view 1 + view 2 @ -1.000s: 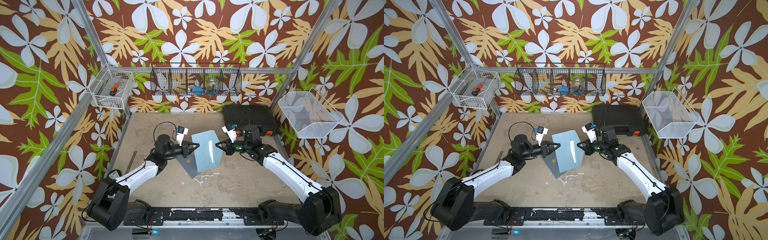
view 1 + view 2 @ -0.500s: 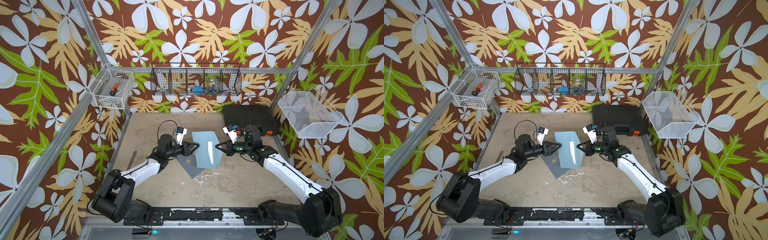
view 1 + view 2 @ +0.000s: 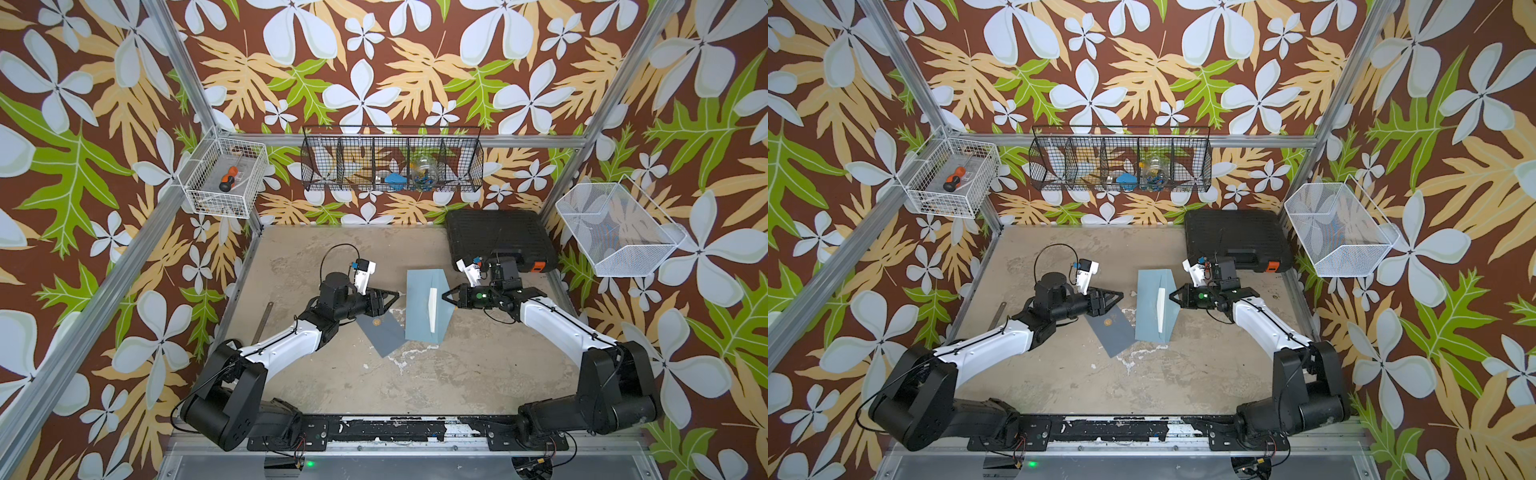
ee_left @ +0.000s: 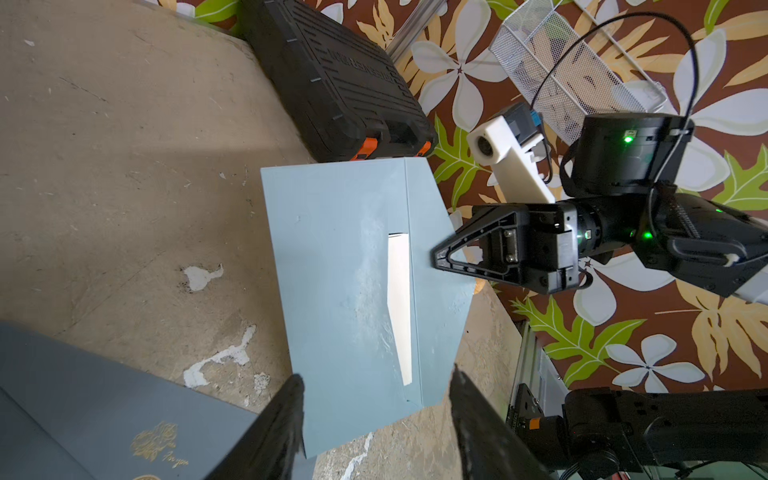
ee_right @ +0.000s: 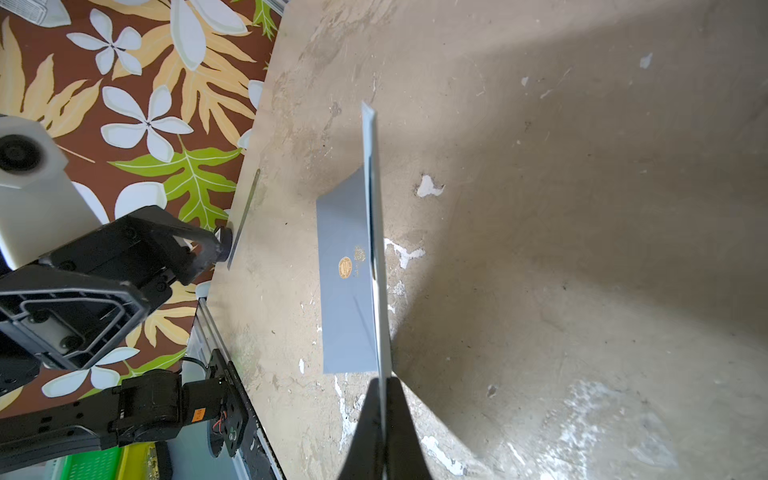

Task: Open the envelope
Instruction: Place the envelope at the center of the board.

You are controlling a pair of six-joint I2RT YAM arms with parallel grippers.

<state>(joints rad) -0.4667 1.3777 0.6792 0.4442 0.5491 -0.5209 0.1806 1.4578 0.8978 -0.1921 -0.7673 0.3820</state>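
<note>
The left claw (image 3: 392, 297) has let go, jaws apart beside the light-blue envelope (image 3: 419, 316). The right claw (image 3: 444, 296) stays clamped on its flap (image 4: 436, 299), white card (image 3: 432, 305) showing: opening looks done.

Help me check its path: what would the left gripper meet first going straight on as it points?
Likely the pale blue paper envelope that the shut right gripper holds; the open left gripper aims at its near edge, depth unclear.

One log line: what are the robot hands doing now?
left gripper: open, empty | right gripper: shut on light blue envelope flap | white card: showing
</note>
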